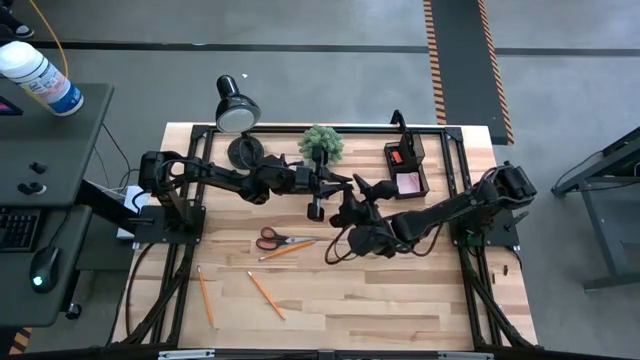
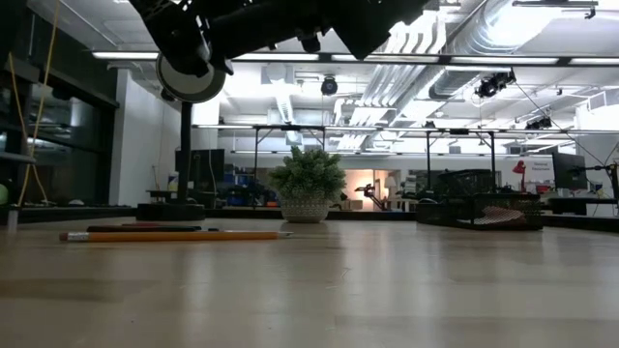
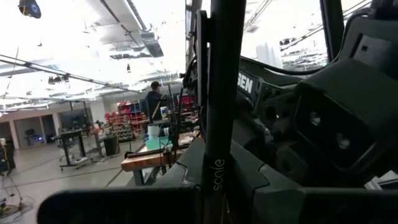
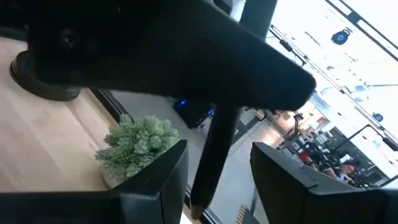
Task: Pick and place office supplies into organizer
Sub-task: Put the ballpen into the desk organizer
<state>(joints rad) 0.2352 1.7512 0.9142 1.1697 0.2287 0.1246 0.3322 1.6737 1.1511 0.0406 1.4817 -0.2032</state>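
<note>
Meeting above mid-table, the left claw (image 1: 322, 196) pinches a black pen (image 3: 219, 93) upright while the right claw (image 1: 352, 193) stands open around its shaft. Right should close squarely before left lets go. Organizer (image 1: 406, 166) waits near the far edge.

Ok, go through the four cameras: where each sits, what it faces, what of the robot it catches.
High: overhead, looking down on the wooden table; both arms meet mid-table.
Low: at tabletop height, facing the room; arms overhead, an orange pencil in front.
Left wrist: on the left arm, facing the right arm; a slim black pen stands between the shut fingers.
Right wrist: past open fingers at that pen.
Shared: the small green plant appears in high, low and right wrist.
</note>
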